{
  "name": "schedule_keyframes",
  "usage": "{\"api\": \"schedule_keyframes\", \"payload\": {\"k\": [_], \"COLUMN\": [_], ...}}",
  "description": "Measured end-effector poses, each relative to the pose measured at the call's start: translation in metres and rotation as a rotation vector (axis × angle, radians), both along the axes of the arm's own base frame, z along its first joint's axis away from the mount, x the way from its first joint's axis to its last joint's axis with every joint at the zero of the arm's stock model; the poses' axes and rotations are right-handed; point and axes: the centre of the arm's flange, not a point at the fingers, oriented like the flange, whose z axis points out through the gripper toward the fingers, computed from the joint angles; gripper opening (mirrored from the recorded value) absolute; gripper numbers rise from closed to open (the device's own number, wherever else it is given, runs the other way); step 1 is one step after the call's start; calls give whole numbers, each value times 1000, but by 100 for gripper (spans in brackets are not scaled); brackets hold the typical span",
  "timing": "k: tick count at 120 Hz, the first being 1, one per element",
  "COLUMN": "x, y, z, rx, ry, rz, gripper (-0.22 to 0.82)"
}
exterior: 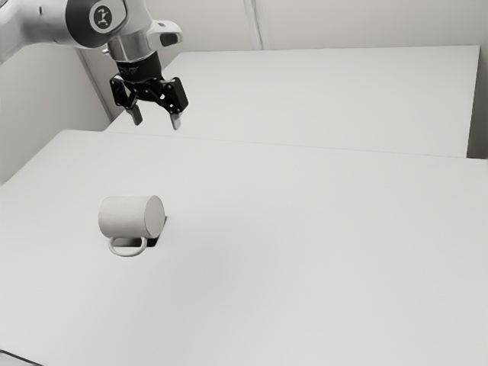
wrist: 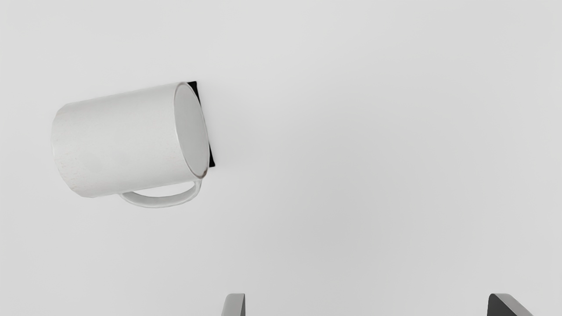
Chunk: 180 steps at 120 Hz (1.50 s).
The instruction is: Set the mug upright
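Observation:
My gripper (exterior: 156,122) hangs high over the table, well above the mug and apart from it. Its two fingers stand wide apart with nothing between them, and in the wrist view the gripper (wrist: 366,305) is likewise open. The white mug (exterior: 126,216) lies on its side on the table, a flat round end facing the exterior view's right and its handle pointing toward that view's front. In the wrist view the mug (wrist: 118,140) lies beyond one finger, outside the gap. Whether the round end is base or mouth, I cannot tell.
The white table (exterior: 305,252) spreads under the mug, with a small black patch (exterior: 152,242) visible beside and under it. Another white surface (exterior: 328,95) lies behind. A dark cable (exterior: 19,357) crosses the exterior view's lower left corner.

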Motion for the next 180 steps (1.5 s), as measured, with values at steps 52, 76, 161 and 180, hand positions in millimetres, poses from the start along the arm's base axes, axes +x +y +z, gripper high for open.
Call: {"api": "schedule_keyframes", "payload": {"k": [52,76,161,180], "x": [16,25,49,43], "y": [21,94,289,307], "z": [-5,-12,-125,-154], "rx": [-5,-19,-211,-284], "ry": [8,31,123,130], "rz": [41,162,271,247], "gripper": [60,60,60,60]}}
